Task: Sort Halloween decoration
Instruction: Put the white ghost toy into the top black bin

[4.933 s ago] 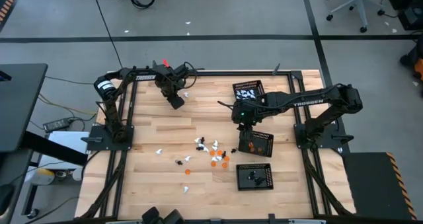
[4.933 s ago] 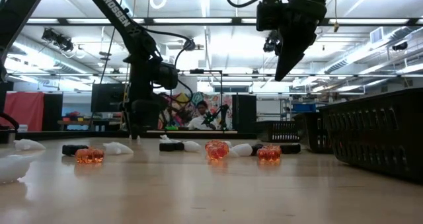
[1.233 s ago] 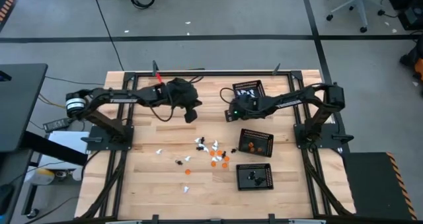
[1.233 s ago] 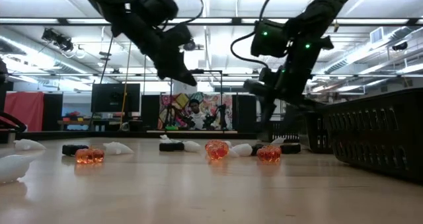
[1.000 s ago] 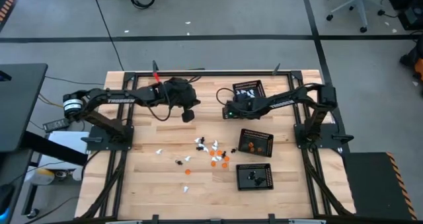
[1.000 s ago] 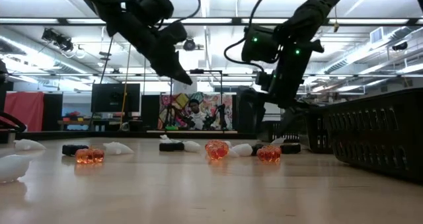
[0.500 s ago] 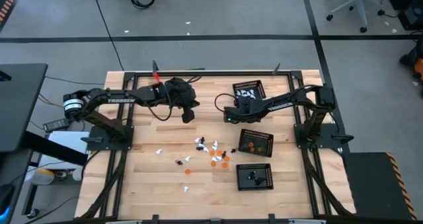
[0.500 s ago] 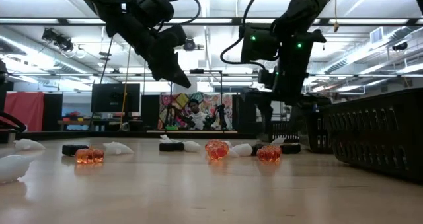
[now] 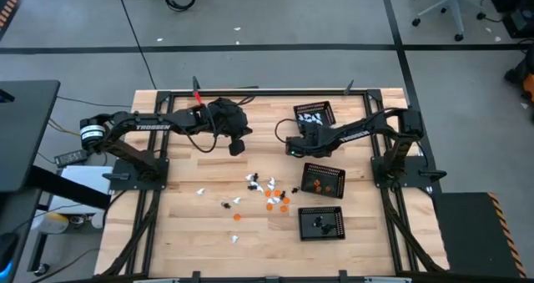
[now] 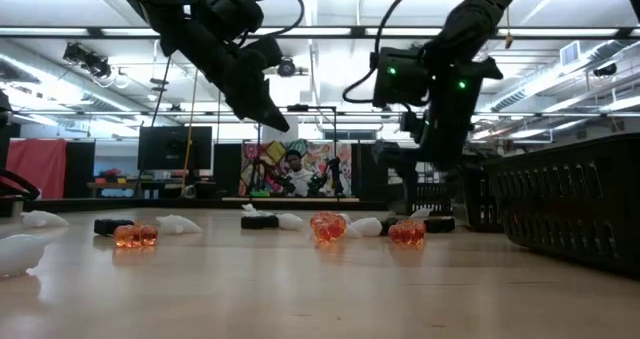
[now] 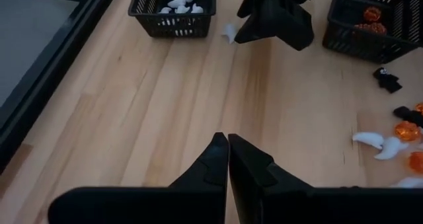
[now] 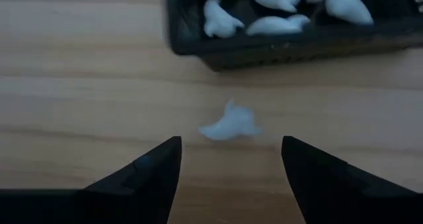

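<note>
The Halloween decoration is tiny white, orange and black figures; a loose cluster [image 9: 267, 195] lies on the wooden table. One white figure [image 12: 230, 125] lies on the wood beside the tray of white figures [image 12: 284, 26]. My right gripper [image 12: 231, 145] hangs open just above it, pointing steeply down, one finger on each side and clear of it; the high view shows this gripper [image 9: 291, 146] near the tray [image 9: 314, 114]. My left gripper [image 11: 228, 143] is shut and empty, slanting down over bare wood at the table's far middle [image 9: 237, 148].
A tray with orange figures [image 9: 323, 179] and one with black figures [image 9: 322, 222] stand on the table's right half. Loose figures line the low view [image 10: 327, 226]. Black frame rails [image 9: 250, 92] border the table. Bare wood lies on the left half.
My right gripper has turned at the wrist and tipped more steeply down beside the tray of white figures, staying open. The figures on the table have not moved.
</note>
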{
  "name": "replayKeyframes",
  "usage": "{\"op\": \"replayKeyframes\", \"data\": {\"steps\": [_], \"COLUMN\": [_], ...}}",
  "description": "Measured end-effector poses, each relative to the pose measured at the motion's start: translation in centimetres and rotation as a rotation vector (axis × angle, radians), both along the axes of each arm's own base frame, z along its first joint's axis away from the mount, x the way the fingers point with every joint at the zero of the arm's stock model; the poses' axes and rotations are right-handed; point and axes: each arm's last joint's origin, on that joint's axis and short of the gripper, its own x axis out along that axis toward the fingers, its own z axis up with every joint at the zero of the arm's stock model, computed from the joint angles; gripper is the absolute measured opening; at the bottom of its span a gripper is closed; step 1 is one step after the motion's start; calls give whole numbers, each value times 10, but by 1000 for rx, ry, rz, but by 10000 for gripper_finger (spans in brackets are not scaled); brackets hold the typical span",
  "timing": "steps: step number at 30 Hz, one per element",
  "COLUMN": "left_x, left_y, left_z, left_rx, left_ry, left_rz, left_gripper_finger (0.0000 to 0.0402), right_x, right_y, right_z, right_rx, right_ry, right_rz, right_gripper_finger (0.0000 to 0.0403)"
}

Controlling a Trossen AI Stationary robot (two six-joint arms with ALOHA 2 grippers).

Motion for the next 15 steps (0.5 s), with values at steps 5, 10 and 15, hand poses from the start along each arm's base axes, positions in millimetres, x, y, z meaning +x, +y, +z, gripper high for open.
{"op": "replayKeyframes", "data": {"steps": [5,10,15], "left_x": [1,1,1], "left_y": [0,0,0], "left_z": [1,1,1], "left_rx": [52,70,78], "left_ry": [2,-2,2], "left_rz": [-38,-50,-58], "left_gripper_finger": [18,18,18], "right_x": [-1,2,6], "right_y": [0,-1,-2], "right_z": [-8,-15,-21], "right_rx": [-17,-29,-51], "right_ry": [-23,-29,-14], "right_rz": [14,27,18], "right_gripper_finger": [265,261,255]}}
